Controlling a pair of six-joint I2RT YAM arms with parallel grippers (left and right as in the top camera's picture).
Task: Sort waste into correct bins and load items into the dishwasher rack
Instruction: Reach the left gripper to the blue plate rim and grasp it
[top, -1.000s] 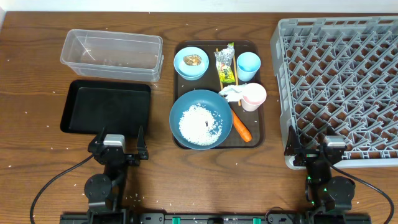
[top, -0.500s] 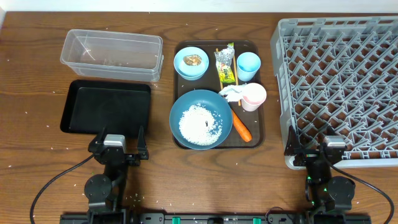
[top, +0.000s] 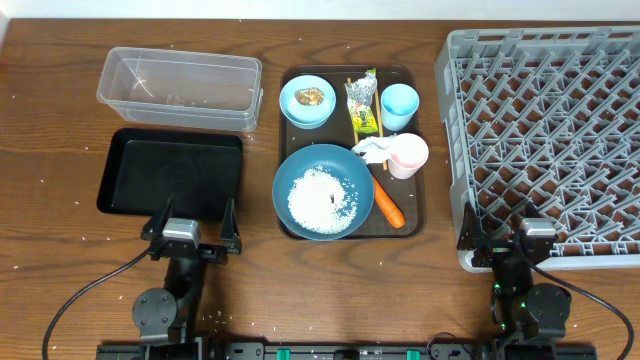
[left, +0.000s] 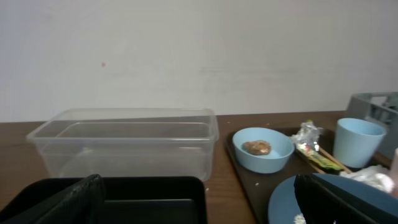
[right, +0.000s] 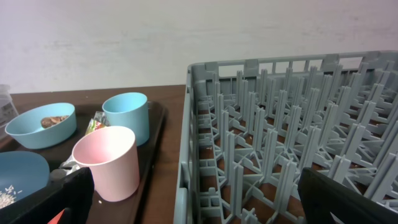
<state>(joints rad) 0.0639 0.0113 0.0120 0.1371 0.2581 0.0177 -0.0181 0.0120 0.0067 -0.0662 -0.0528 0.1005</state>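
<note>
Lab-style test bench: wooden table, bare white wall.

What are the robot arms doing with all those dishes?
Nothing yet. The left gripper and the right gripper are both open and empty, low at the front. The dirty dishes and scraps, like the big blue bowl of rice and the carrot, sit on the brown tray. The grey rack and the black tray have nothing in them.
</note>
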